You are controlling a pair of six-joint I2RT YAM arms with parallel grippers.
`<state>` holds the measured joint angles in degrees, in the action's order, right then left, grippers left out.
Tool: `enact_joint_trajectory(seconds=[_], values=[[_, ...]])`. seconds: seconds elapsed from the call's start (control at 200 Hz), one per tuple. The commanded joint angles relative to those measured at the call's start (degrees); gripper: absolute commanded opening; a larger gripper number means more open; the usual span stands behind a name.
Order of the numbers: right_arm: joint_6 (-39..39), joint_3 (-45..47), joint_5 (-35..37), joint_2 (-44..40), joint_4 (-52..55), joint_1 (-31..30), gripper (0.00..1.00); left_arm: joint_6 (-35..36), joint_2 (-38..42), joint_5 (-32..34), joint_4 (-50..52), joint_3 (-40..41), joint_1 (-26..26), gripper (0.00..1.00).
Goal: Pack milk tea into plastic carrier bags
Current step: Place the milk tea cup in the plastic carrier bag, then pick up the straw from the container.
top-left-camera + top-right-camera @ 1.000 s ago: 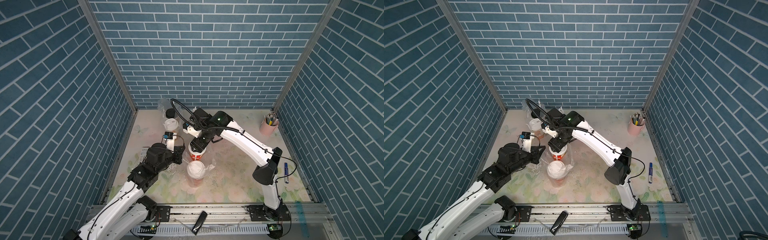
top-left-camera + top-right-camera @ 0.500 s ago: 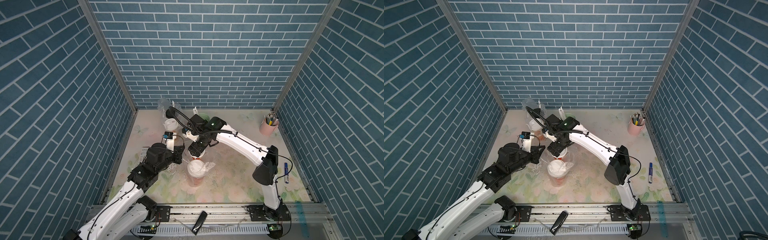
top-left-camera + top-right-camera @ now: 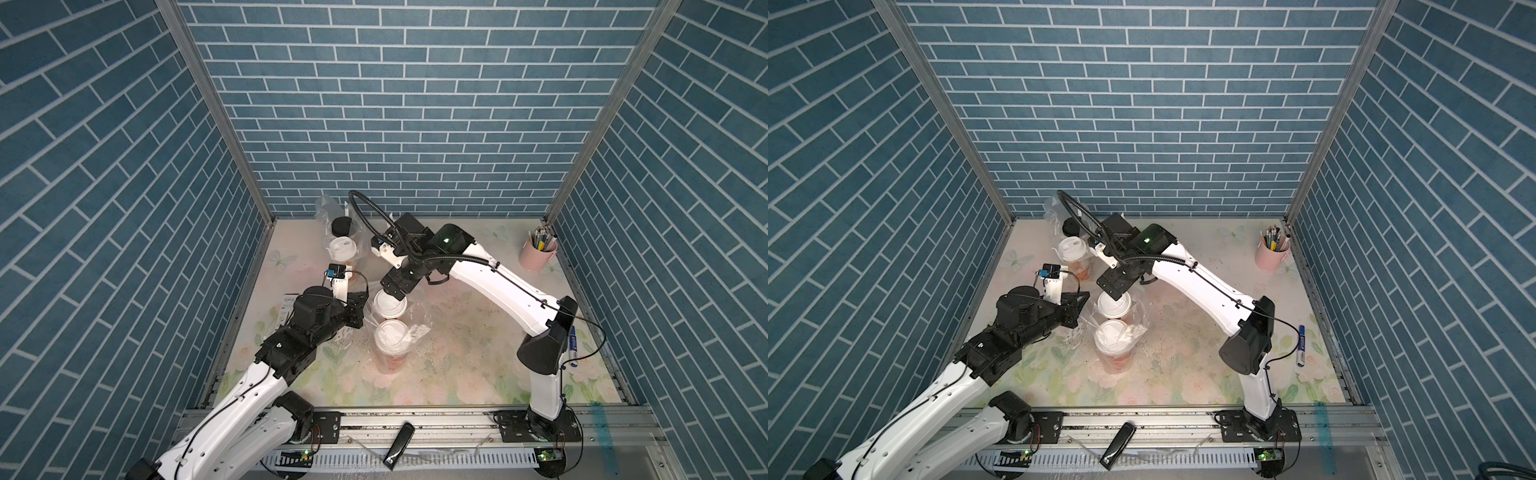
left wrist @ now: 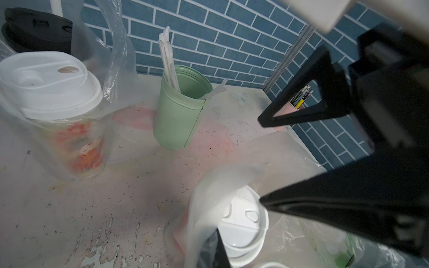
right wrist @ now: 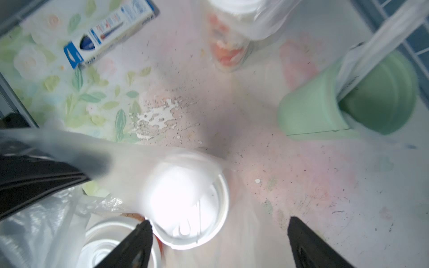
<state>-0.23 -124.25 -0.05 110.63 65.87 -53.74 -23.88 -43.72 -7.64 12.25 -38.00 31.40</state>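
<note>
Blue brick walls on three sides, with a worn floral surface (image 3: 478,361) between them. Toward the middle, standing upright, the near bag (image 3: 420,320) of clear film with two cups of milk tea inside, both white-lidded: the rear cup (image 3: 389,305) and, close against it on the robot's side, the front cup (image 3: 390,337), a bunched white fold of film lying across its lid. Left tool (image 3: 362,305) just beside the rear cup, pinched shut on a strip of that bag's film. Right tool (image 3: 395,294) poised directly over the rear cup's lid, fingers (image 5: 137,241) spread wider than the lid, gripping nothing. Back by the rear wall, the far bag (image 3: 323,208), also upright and holding two cups: a black-lidded cup (image 3: 341,225) nearest the wall and a white-lidded cup (image 3: 342,248) in front of it, orange print showing through the film. Seen from the left wrist, a green holder (image 4: 181,120) of wrapped straws (image 4: 167,58) near the rear wall, beside the far bag. Off in the far right corner, a pink pen cup (image 3: 537,257); along the right edge, a blue marker (image 3: 573,349); by the left wall, a printed box (image 3: 286,307), partly hidden under the left arm.
</note>
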Motion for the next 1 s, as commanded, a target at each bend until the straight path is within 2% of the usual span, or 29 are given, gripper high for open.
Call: enact_joint_trajectory(seconds=[0.0, 0.15, 0.585, 0.615, 0.995], values=[[0.29, 0.91, -0.6, -5.11, -6.2, 5.79, 0.89, 0.27, 0.84, 1.09, 1.66, 0.65, -0.21, 0.0], [0.49, 5.27, -0.92, -5.38, -11.93, 10.22, 0.82, 0.18, 1.02, 2.08, 2.98, 0.64, -0.25, 0.0], [3.09, 5.77, -4.69, 3.6, -18.93, 17.67, 0.63, -1.22, 0.84, 3.83, 3.68, 0.99, -0.26, 0.0], [3.42, 5.77, -6.6, 3.92, -19.63, 18.23, 0.62, -1.31, 0.86, 4.01, 3.57, 1.0, -0.21, 0.0], [6.02, 3.55, -14.89, 7.5, -21.12, 19.41, 0.53, -1.02, 0.58, 4.83, 4.01, 0.81, -0.24, 0.0]])
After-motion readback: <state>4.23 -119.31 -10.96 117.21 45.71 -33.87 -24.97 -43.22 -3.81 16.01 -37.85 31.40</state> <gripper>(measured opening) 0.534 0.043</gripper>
